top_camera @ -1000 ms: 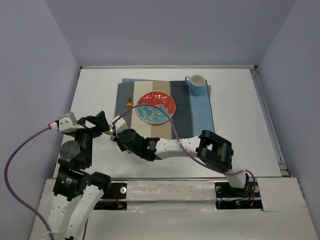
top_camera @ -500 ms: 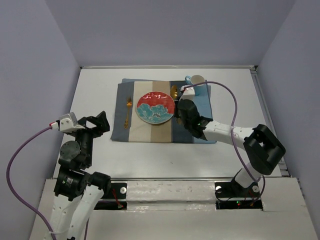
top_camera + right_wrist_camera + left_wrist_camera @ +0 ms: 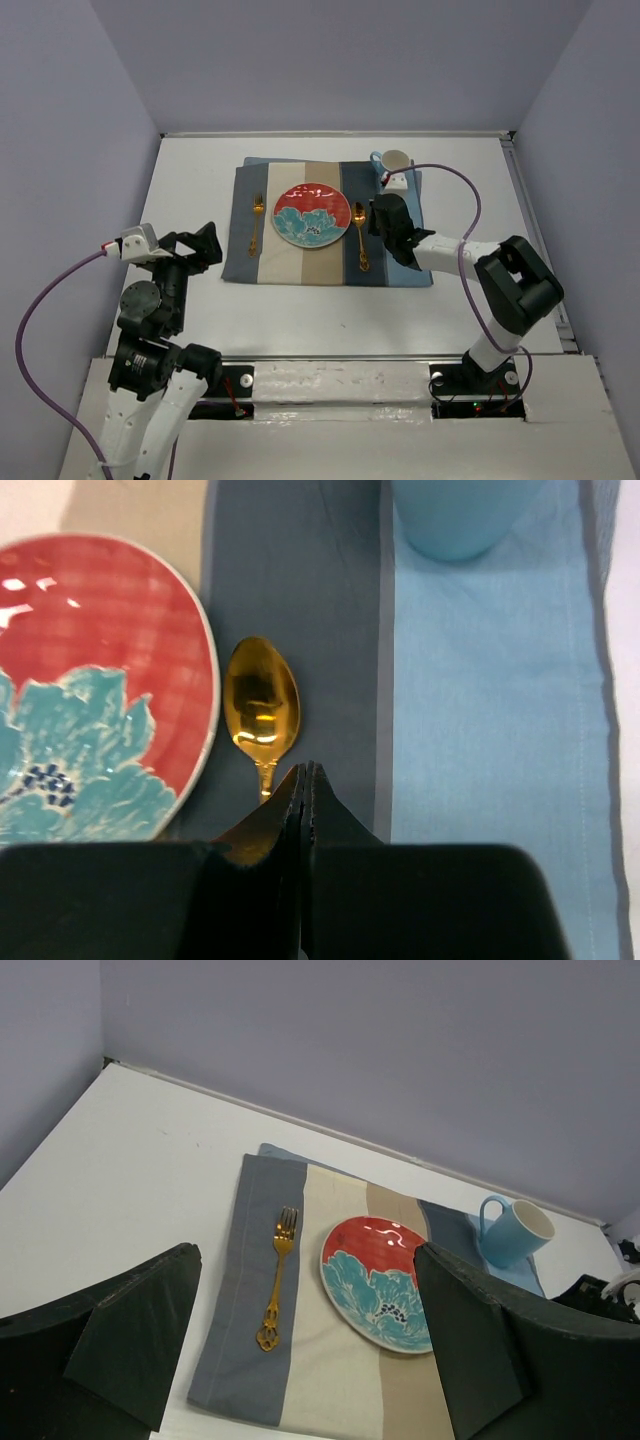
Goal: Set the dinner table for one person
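Note:
On the white dinner table (image 3: 195,175) lies a striped placemat (image 3: 300,258). It carries a red and teal plate (image 3: 311,213), a gold fork (image 3: 256,222) to the plate's left and a gold spoon (image 3: 359,236) to its right. A blue mug (image 3: 394,168) stands at the mat's far right corner. My right gripper (image 3: 371,218) is shut and empty, just right of the spoon. In the right wrist view the gripper (image 3: 305,770) hovers over the handle of the spoon (image 3: 261,705). My left gripper (image 3: 205,245) stands open off the mat's left edge, facing the fork (image 3: 277,1280) and plate (image 3: 375,1280).
Lavender walls close in the table on the left, back and right. A metal rail (image 3: 535,240) runs along the right edge. The right arm's purple cable (image 3: 470,205) arcs above the mat's right side. The mug (image 3: 465,515) is just ahead of the right fingers.
The right arm swung from beside the left gripper across to the right of the plate. The spoon appeared lying on the mat. The left arm stayed put.

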{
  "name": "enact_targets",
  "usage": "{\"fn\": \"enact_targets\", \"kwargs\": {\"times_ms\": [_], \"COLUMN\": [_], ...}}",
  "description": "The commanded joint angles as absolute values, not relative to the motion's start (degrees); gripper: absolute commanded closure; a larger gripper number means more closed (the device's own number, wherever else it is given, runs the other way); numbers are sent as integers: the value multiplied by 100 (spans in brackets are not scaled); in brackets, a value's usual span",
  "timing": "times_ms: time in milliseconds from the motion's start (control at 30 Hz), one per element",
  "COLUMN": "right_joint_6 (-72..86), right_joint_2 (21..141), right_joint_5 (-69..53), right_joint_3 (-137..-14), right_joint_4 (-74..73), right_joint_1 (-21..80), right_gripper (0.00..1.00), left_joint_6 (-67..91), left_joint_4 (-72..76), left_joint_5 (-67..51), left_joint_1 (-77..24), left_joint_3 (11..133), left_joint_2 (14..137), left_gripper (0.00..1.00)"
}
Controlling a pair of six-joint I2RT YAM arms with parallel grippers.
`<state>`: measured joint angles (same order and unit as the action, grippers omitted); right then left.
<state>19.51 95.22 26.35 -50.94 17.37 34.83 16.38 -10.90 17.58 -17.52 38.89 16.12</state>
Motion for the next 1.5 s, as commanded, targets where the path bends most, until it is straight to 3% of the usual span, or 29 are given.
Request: {"fn": "enact_targets", "kwargs": {"times_ms": [0,267,533,867,1300,1467], "right_joint_6": [1899,1942,2232,2276,2259,2285], "right_joint_2": [9782,10116,10335,10529,10714,10749], "right_joint_5": [2391,2268,1661,1793,2346,2654], "right_joint_3": [-5343,-5677,-5669,-5625,-5809,-5871], "right_joint_4": [2109,1820,1292,994,668,475], "right_joint_1": [3384,3331,3331,3674,3779,3832], "right_gripper": [100,99,70,71,85,77], "left_joint_6": [1564,1547,1547,1556,1556,1556], "left_joint_4": [-765,-756,-756,-747,-747,-747], "left_joint_5": [1696,1688,1644,1582,1564,1564], "left_joint_1": [-1723,-1723,-1714,-1723,-1723,-1723], "left_joint_3": [3841,3841,3841,3841,3832,3832], "left_joint_2": [1731,1819,1863,1863,1828,1837], "left_gripper": [1,1,1,1,1,1]}}
